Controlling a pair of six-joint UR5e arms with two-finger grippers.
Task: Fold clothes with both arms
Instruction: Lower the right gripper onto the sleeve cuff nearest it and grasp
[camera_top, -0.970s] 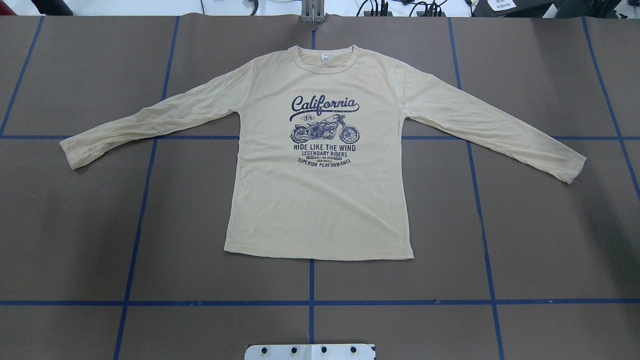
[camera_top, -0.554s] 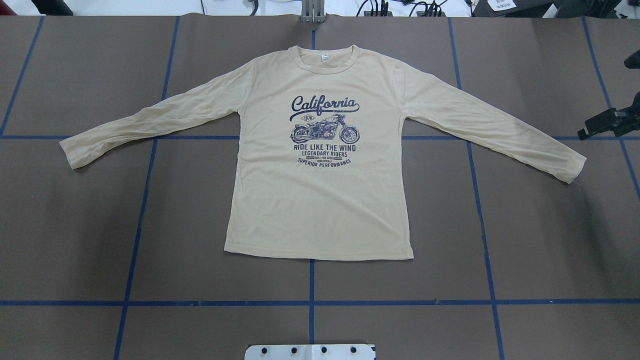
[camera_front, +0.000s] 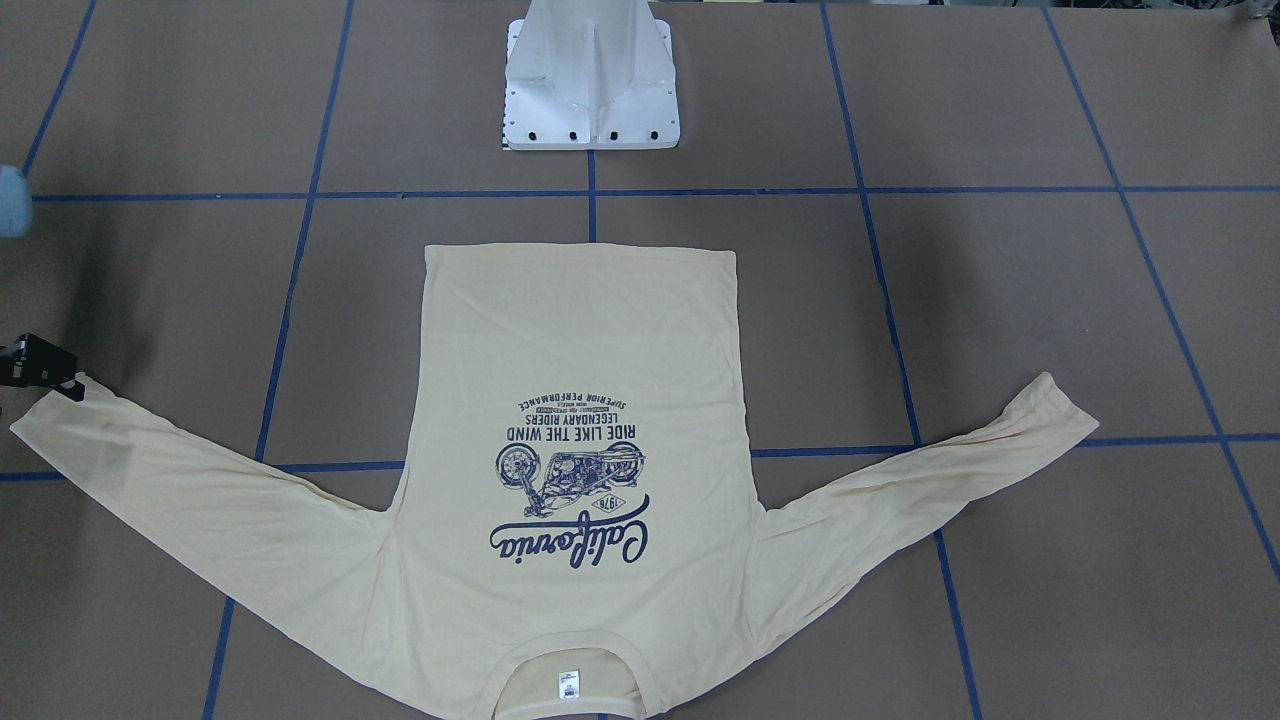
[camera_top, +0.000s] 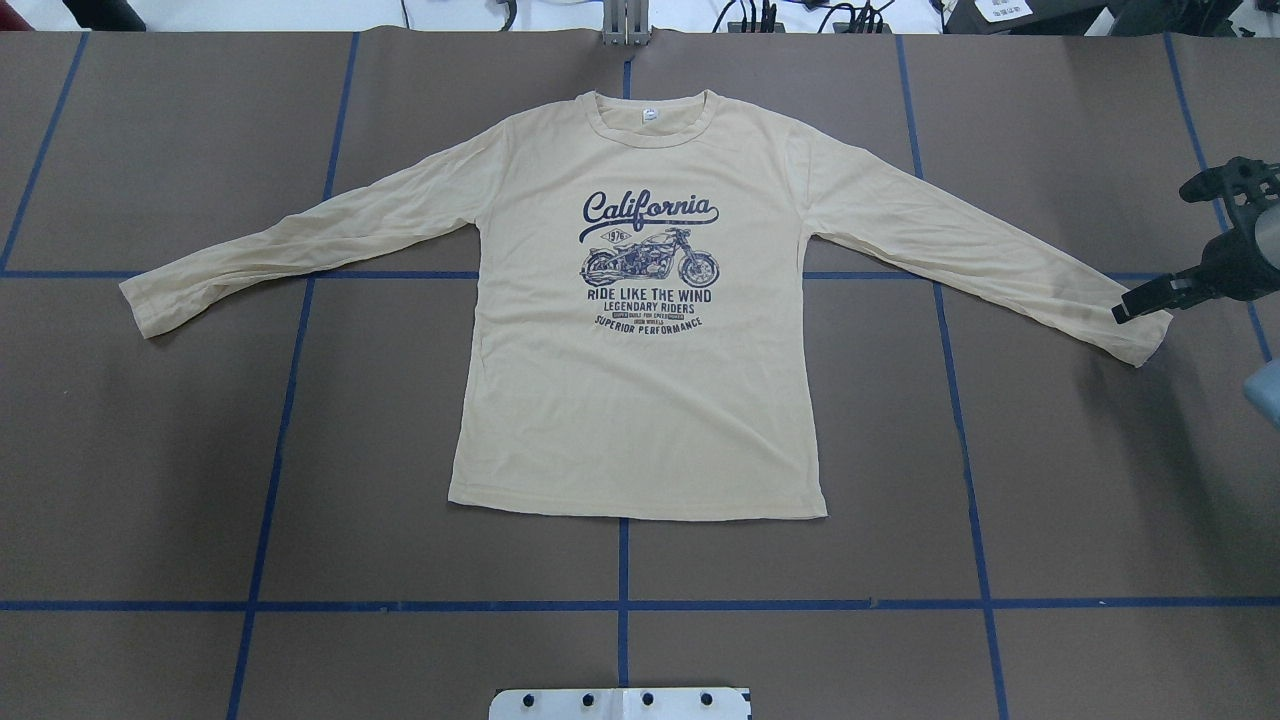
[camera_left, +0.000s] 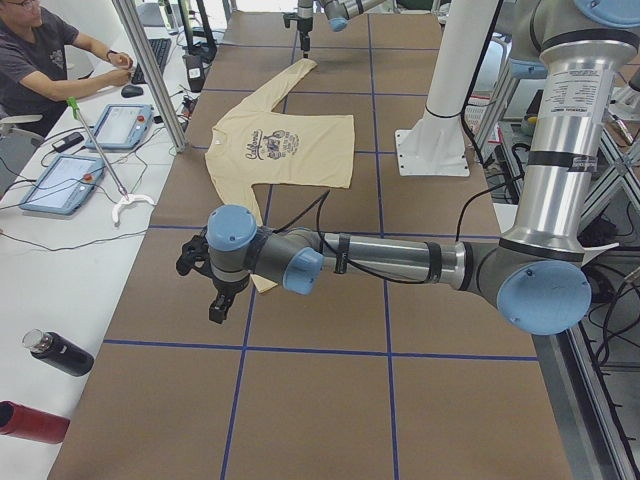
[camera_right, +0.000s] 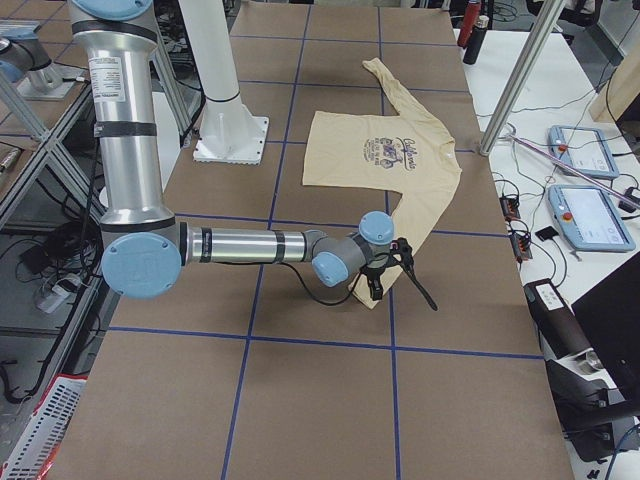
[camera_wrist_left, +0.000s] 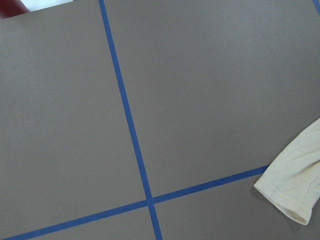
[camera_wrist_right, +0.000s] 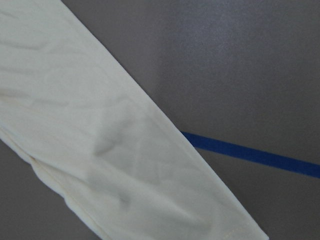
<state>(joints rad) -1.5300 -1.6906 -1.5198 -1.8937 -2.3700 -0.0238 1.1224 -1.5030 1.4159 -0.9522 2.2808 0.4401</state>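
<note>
Brown table (camera_top: 200, 500) bears the pale cream-yellow long-sleeved T-shirt (camera_top: 640, 400) spread flat and unfolded, with the right claw (camera_top: 1142, 298) over one cuff (camera_top: 1145, 338) and the left claw (camera_left: 218, 298) near the other (camera_top: 140, 310), both open and empty, so this looks like the reach-in step, and pinching both cuffs likely comes next.

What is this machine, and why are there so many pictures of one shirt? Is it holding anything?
It is a robot with a left arm and a right arm, each ending in a black gripper, like a two-finger hand. Cameras watch from above, from across the table, from both ends, and from each wrist. On the brown table with blue tape lines lies a cream long-sleeved T-shirt, spread flat, print up. The right gripper hovers at one sleeve's cuff; the left gripper is near the other cuff. Nothing is lifted yet, so the folding has not begun.
</note>
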